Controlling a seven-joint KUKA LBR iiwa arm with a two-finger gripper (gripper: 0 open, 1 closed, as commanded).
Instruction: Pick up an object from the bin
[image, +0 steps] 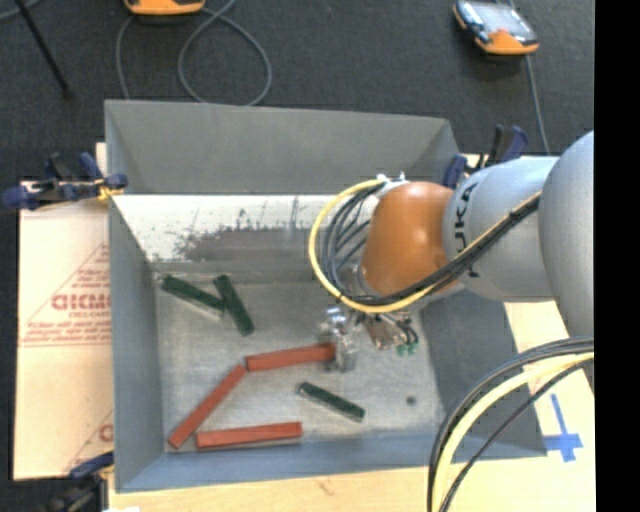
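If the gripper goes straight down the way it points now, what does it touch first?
Most likely the right end of the upper red bar, which seems to lie just under the gripper. Its height above the bar is unclear.

A long reddish-brown stick (288, 359) lies flat near the middle of the grey bin's (130, 330) floor, running left to right.

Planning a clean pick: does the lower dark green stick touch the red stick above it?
Apart: the camera view shows bare bin floor between the dark green stick and the red stick.
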